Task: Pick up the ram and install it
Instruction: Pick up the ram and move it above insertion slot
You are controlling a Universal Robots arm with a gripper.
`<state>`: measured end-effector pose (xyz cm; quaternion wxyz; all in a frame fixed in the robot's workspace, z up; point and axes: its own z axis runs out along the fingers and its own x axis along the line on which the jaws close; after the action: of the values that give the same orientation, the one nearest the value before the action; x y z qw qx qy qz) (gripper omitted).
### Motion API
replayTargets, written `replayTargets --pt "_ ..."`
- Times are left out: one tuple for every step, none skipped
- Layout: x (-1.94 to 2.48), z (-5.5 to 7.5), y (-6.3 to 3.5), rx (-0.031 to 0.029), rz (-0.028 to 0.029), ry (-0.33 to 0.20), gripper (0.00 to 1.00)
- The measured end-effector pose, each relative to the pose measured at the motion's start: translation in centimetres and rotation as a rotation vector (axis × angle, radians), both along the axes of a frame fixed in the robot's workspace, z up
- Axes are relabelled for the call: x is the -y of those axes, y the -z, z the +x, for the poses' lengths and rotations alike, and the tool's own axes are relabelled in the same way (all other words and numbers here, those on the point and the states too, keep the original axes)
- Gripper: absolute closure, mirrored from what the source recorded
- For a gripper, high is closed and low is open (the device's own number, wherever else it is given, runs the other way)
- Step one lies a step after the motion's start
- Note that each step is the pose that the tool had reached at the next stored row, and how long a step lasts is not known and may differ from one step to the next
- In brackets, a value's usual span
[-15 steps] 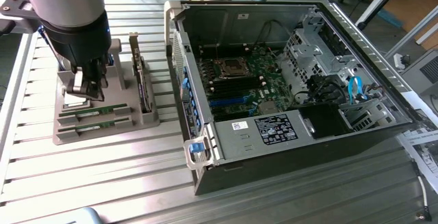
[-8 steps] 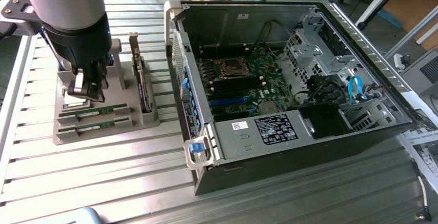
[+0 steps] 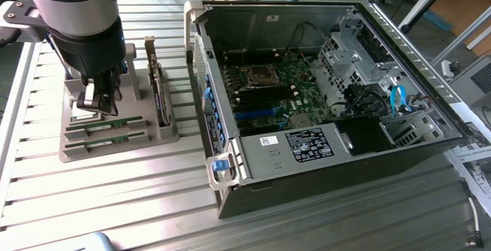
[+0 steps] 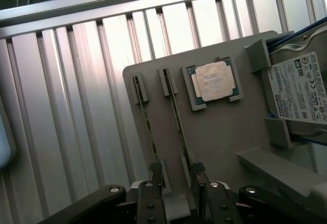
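Black two-fingered pincer point(image 4: 177, 175) on the grey robot arm point(image 3: 77, 10) hangs part open and empty over a grey plastic parts holder point(image 4: 225, 137); nothing is pinched between its fingers. Just ahead of the fingertips lies the ram point(image 4: 176, 122), a slim green circuit-board stick set on edge in the holder's slots, untouched and not yet lifted; its long axis runs straight away from the pincer in the wrist view and left to right in the exterior view, so the gap between the fingers stands across the stick's thin side, not along its length. A second green stick point(image 4: 146, 127), its twin, lies parallel just beside it, on the side away from the square silver processor chip point(image 4: 213, 81); each fingertip sits near the end of one stick, and which of the pair the gap is centred on cannot be told for certain. Farther out on the holder stand an upright green expansion card point(image 3: 157, 96) with a metal bracket and a silver hard drive point(image 4: 301, 91) with a white label; the open black computer case point(image 3: 307, 193) and its green motherboard point(image 3: 295, 70) lie well apart at the exterior view's right, on the ribbed aluminium tabletop point(image 3: 115, 199).
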<state>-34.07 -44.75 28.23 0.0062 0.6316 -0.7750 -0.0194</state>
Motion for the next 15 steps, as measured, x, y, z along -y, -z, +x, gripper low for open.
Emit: replayTargets --pt "0.00 0.00 0.04 -0.0001 -0.0001 0.000 0.64" --pt "0.00 0.00 0.09 0.0000 -0.0001 0.000 0.64" --pt "0.00 0.00 0.13 0.0000 0.0000 0.000 0.64" --pt "0.00 0.00 0.17 0.0000 0.0000 0.000 0.64" --pt "0.00 0.00 0.21 -0.0001 -0.0001 0.000 0.64" --pt "0.00 0.00 0.26 0.0000 -0.0001 0.000 0.64" --pt "0.00 0.00 0.31 0.0000 0.0000 0.000 0.64" --pt "0.00 0.00 0.35 0.0000 -0.0001 0.000 0.64" --pt "0.00 0.00 0.39 0.0000 0.0000 0.000 0.64" --pt "0.00 0.00 0.44 0.0000 0.0000 0.000 0.64" --pt "0.00 0.00 0.48 0.0000 0.0000 0.000 0.64" --pt "0.00 0.00 0.53 0.0000 0.0000 0.000 0.64" --pt "0.00 0.00 0.56 0.0000 0.0000 0.000 0.64" --pt "0.00 0.00 0.61 0.0000 -0.0001 0.000 0.64" --pt "0.00 0.00 0.66 0.0000 -0.0001 0.000 0.64"
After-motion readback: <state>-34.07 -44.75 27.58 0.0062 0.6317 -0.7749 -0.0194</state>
